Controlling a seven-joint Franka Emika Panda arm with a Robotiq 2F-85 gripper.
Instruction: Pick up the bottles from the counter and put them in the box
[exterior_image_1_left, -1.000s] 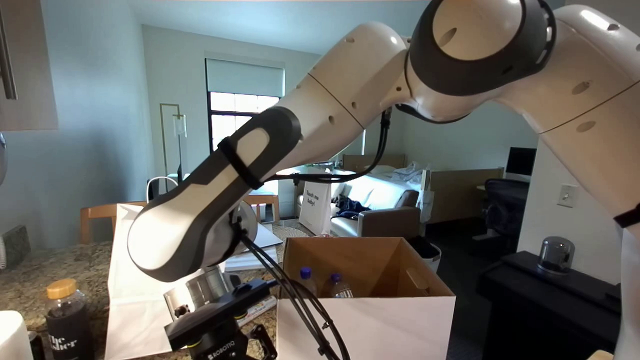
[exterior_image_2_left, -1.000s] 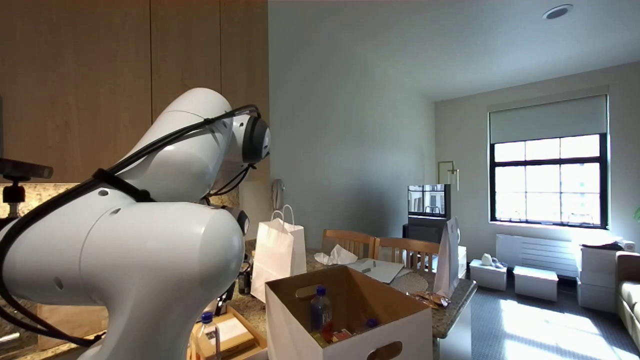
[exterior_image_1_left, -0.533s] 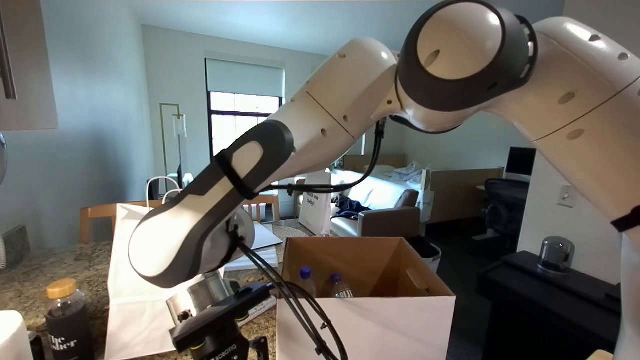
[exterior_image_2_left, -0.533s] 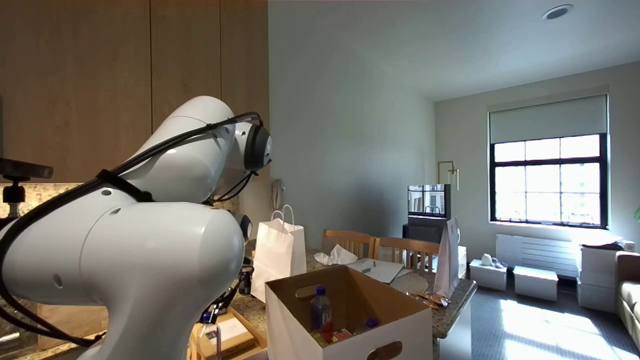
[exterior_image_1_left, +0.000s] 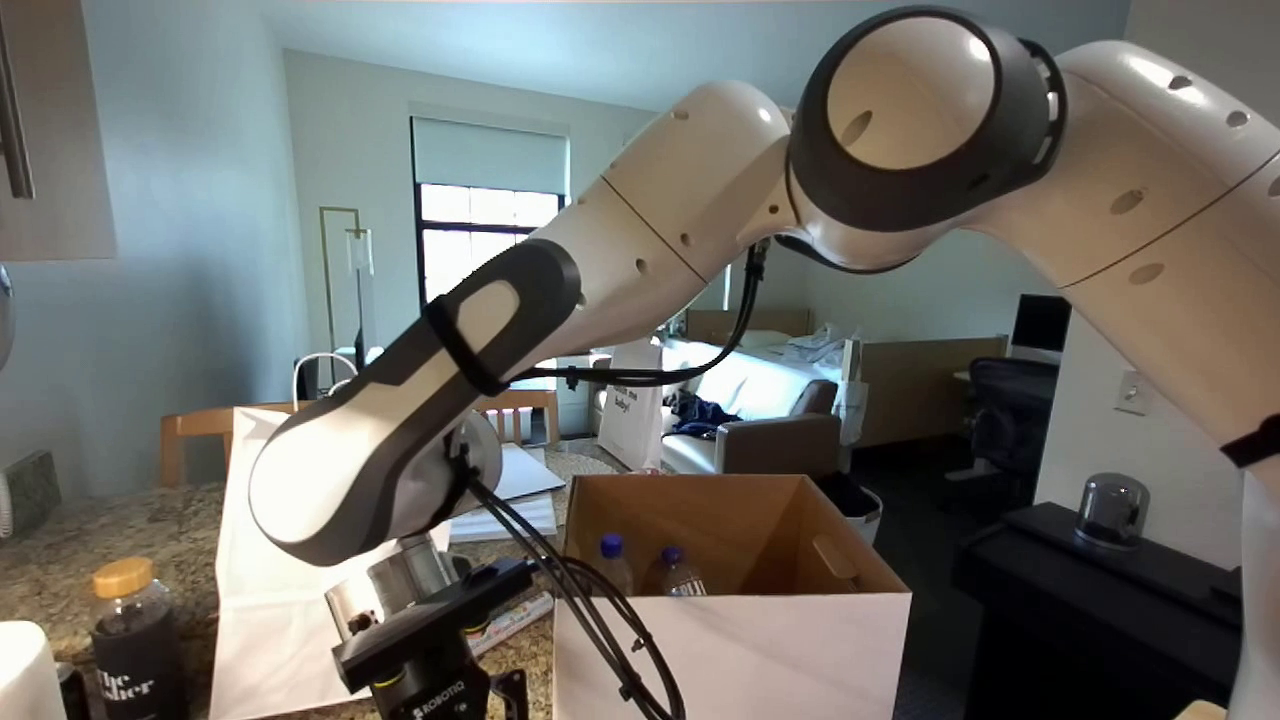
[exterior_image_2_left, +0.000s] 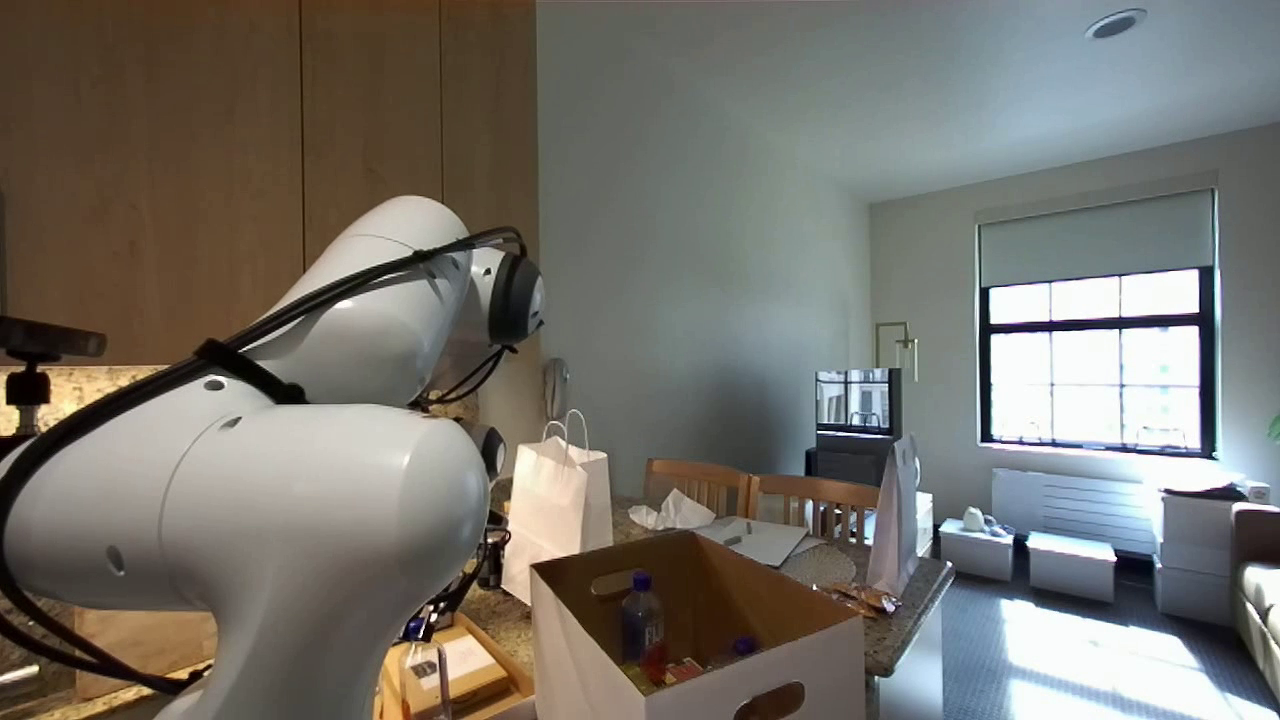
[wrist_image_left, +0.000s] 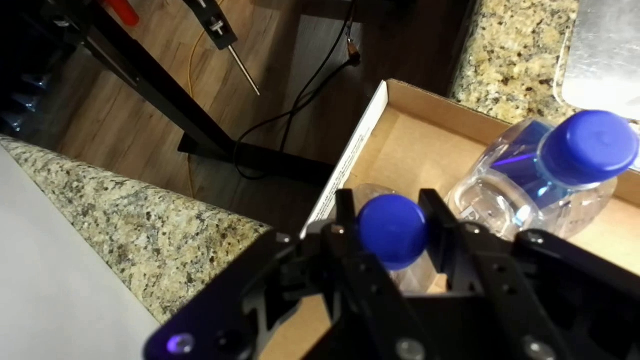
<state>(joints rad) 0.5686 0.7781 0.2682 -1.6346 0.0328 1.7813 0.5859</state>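
In the wrist view my gripper (wrist_image_left: 389, 220) is shut on the blue cap of a clear bottle (wrist_image_left: 392, 232), a finger against each side. A second blue-capped bottle (wrist_image_left: 530, 195) leans beside it in a shallow cardboard tray (wrist_image_left: 420, 145). Beyond the tray shows the speckled counter (wrist_image_left: 510, 65). In an exterior view the held bottle (exterior_image_2_left: 422, 685) appears partly behind the arm. The box (exterior_image_1_left: 740, 655) has a pale front and brown inside. Two bottles, one left (exterior_image_1_left: 614, 572) and one right (exterior_image_1_left: 683, 578), are in it. My fingertips are cut off in one exterior view and show low in the other.
A white paper bag (exterior_image_2_left: 555, 520) stands next to the box, and a dark bottle with an orange lid (exterior_image_1_left: 138, 650) stands on the counter. Papers (exterior_image_1_left: 515, 505) lie behind. A shiny metal surface (wrist_image_left: 607, 55) borders the tray's side. Some packets (exterior_image_2_left: 680, 670) are in the box.
The arm has come down, then risen very slightly. The jaws have drawn together onto the bottle's cap. The box and its bottles have stayed where they were.
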